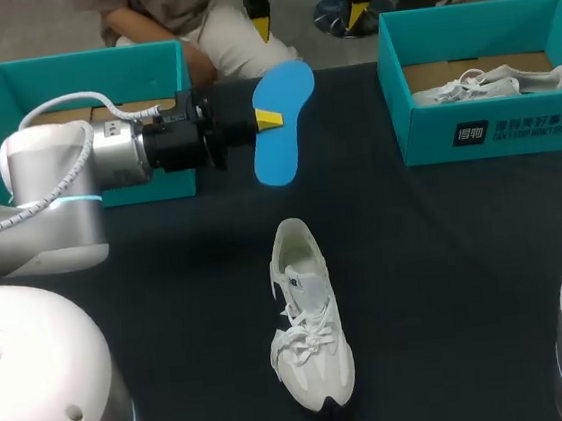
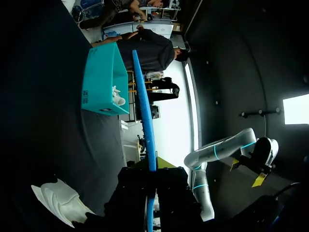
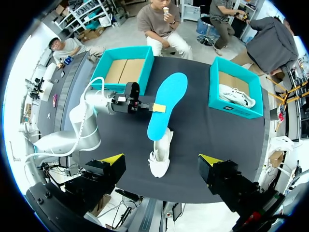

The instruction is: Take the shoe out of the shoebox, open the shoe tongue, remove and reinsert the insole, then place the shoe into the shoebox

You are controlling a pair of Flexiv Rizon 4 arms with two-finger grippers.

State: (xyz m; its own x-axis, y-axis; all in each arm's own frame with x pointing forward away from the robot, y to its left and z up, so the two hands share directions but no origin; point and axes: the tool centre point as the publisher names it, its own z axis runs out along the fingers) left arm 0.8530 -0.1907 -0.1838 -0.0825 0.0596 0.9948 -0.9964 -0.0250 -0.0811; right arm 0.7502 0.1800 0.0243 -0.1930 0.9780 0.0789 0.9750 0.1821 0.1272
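Left fingers (image 1: pixel 268 119) gripping blue insole (image 1: pixel 280 155), right fingers (image 3: pixel 112 158) wide, white shoe (image 1: pixel 311 328) on table (image 1: pixel 449 273), 2 shoeboxes (image 1: pixel 84 58) (image 1: pixel 554 126) behind

- Beyond the shoe (image 1: pixel 309 318), the left gripper (image 1: pixel 269 119) shows just 1 yellow tip on the insole (image 1: pixel 278 130); the other sits hidden beneath it.
- Beyond the shoe to its left, the left shoebox (image 1: pixel 7 88) is partly blocked by the left arm (image 1: pixel 48 195).
- Off to the shoe's right, the right shoebox (image 1: pixel 494 133) wall hides the second shoe (image 1: pixel 489 85) sole.
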